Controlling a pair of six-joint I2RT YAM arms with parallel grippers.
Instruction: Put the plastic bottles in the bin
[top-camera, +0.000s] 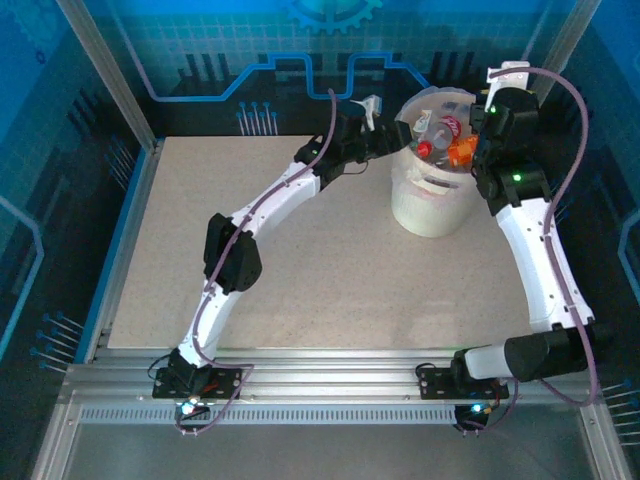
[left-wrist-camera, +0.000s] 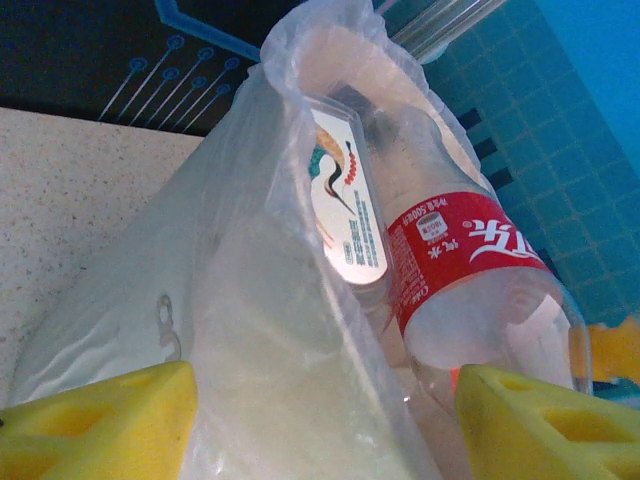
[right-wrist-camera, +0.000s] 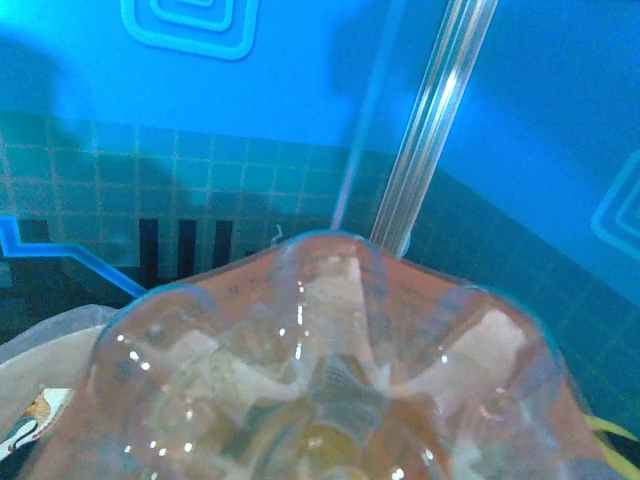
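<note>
1. Translucent white plastic forms the bin (top-camera: 432, 205). It stands upright near the far right corner of the table (top-camera: 300, 290), set in from both the far edge and the right edge.
2. Inside the bin, plastic bottles (top-camera: 438, 135) lie piled up to about the rim. Red caps and labels show among them.
3. The left gripper (top-camera: 377, 125) sits at the bin's left rim. Its arm crosses the table diagonally from the near left corner.
4. In the left wrist view, the left gripper (left-wrist-camera: 320, 425) has its yellow fingers (left-wrist-camera: 110, 415) spread wide. The wall of the bin (left-wrist-camera: 250, 330) rises between them, and they are not closed on it.
5. Behind that wall, a red-labelled bottle (left-wrist-camera: 465, 255) leans against a bottle with a white crane label (left-wrist-camera: 345, 200). The cap end of the red-labelled bottle lies just beside the right-hand finger.
6. The right gripper (top-camera: 480, 135) hangs over the bin's right rim. Its arm runs up along the table's right edge.
7. In the right wrist view, the lobed base of a clear bottle (right-wrist-camera: 320, 370) sits close to the camera and hides the fingers. Whether those jaws are spread or pinching cannot be told.
8. Open room: beige table surface stretches from the bin to the left edge and the near edge, crossed by the left arm.
9. A metal rail (top-camera: 125, 230) borders the left edge. An upright post (top-camera: 105, 70) stands at the far left corner.
</note>
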